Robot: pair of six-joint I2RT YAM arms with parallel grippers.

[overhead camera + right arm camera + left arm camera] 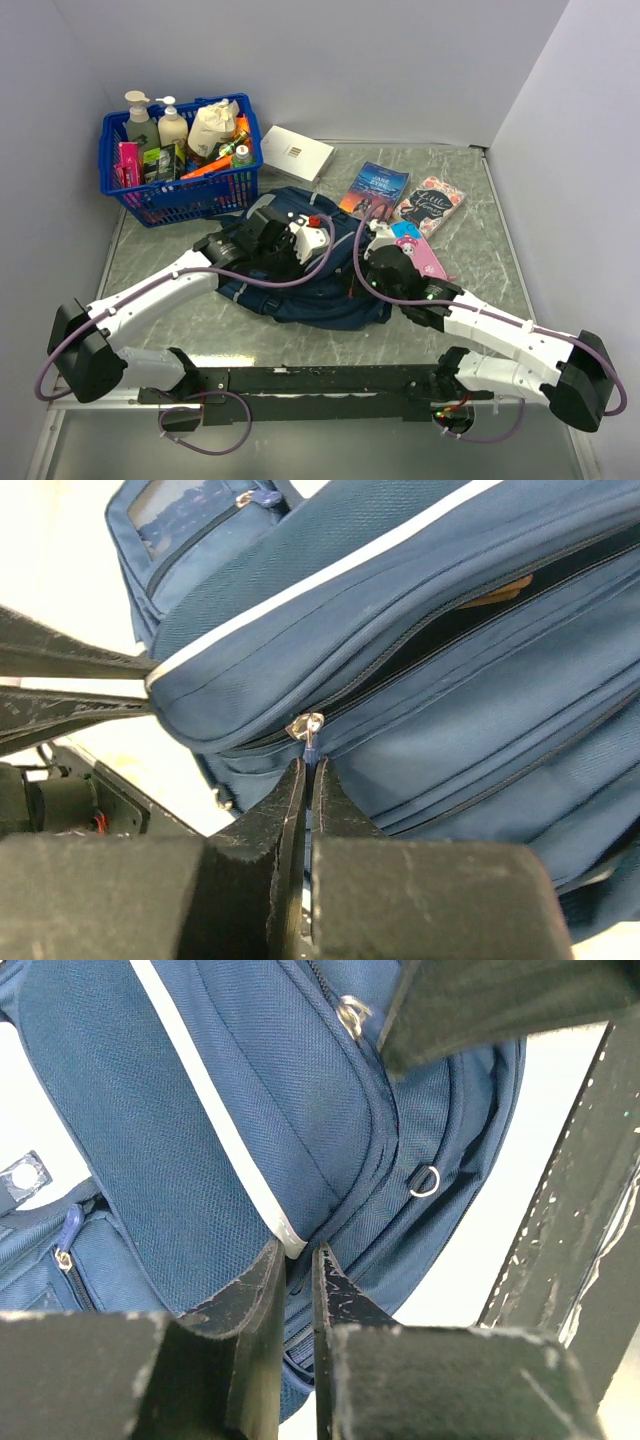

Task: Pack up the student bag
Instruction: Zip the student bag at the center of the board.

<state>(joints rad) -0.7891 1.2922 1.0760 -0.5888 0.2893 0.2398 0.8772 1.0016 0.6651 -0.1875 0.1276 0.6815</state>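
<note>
One student bag (pixel 320 300), left gripper (pixel 297 1256) clenched on its edge, right gripper (pixel 308 770) pinching one zip pull (pixel 306 727) — two books (pixel 374 188) nearby.

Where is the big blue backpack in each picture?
Top view: the backpack lies in the middle of the table.
Left wrist: the backpack fills most of the picture.
Right wrist: the backpack fills the top and right.
Shared landmark: its pale stripe, also in the right wrist view; I cannot make it out from the top.
</note>
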